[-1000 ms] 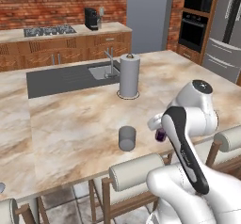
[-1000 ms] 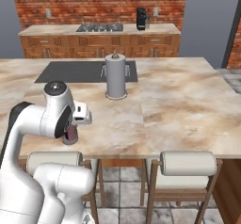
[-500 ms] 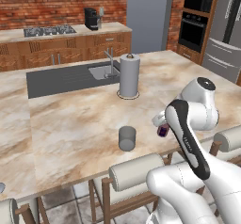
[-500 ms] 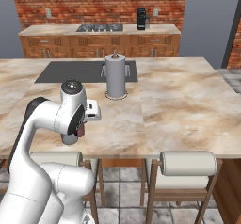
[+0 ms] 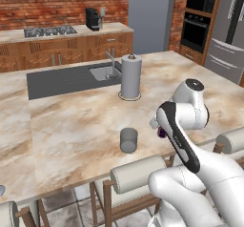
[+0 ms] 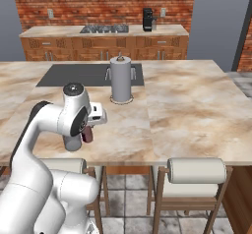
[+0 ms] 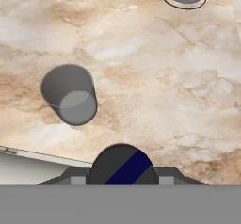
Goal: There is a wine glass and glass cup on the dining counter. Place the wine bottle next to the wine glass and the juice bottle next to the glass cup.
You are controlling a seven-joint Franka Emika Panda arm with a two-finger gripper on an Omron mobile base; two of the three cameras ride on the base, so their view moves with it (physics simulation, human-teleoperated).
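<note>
The gripper point(image 7: 121, 180) is closed on the juice bottle point(image 5: 162, 132), holding it above the near edge of the dining counter point(image 5: 71, 121), just right of the glass cup point(image 5: 128, 140). In the hand view the cup point(image 7: 69, 100) stands apart from the bottle's dark top point(image 7: 123, 166). A paper-towel roll point(image 5: 131, 76) stands farther back, beside the sink point(image 5: 101, 72).

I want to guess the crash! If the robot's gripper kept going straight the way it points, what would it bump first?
Probably the bare marbled top of the dining counter. The gripper, shut on the juice bottle, points down at it. The glass cup sits off to one side, though depth is hard to judge.
</note>
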